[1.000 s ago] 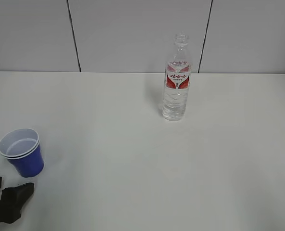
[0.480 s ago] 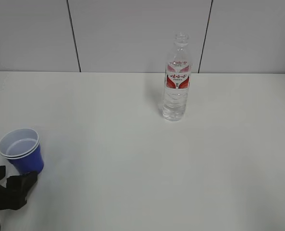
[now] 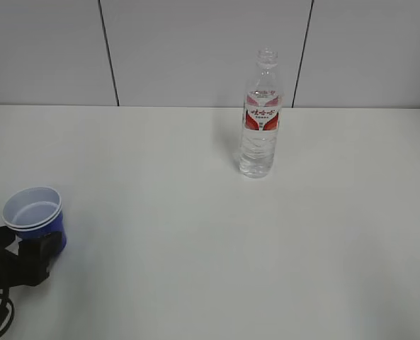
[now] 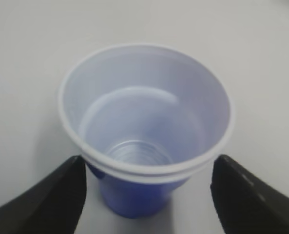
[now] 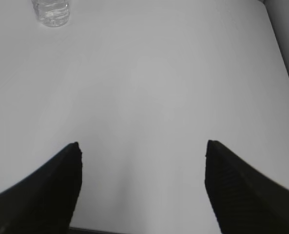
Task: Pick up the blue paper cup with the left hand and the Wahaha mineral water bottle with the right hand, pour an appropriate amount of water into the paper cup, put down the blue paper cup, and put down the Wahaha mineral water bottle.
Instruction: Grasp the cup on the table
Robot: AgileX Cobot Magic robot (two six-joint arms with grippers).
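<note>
The blue paper cup (image 3: pixel 32 207) stands upright at the table's near left, white inside with a double white rim. In the left wrist view the cup (image 4: pixel 144 122) fills the frame and looks empty. My left gripper (image 3: pixel 23 249) is open, its black fingers (image 4: pixel 61 195) on either side of the cup's lower part with a gap to each; the gripper (image 4: pixel 149 165) holds nothing. The Wahaha mineral water bottle (image 3: pixel 260 120) stands upright and capless at the back centre, clear water in it. My right gripper (image 5: pixel 143 145) is open and empty above bare table; the bottle's base (image 5: pixel 50 10) is far ahead at its upper left.
The white table (image 3: pixel 210 234) runs to a grey panelled wall (image 3: pixel 195 49) behind the bottle. The table's right edge (image 5: pixel 280 53) shows in the right wrist view. The right arm is out of the exterior view.
My left gripper has moved forward from the near-left corner up to the cup, and its fingers now flank the cup. The bottle has not moved.
</note>
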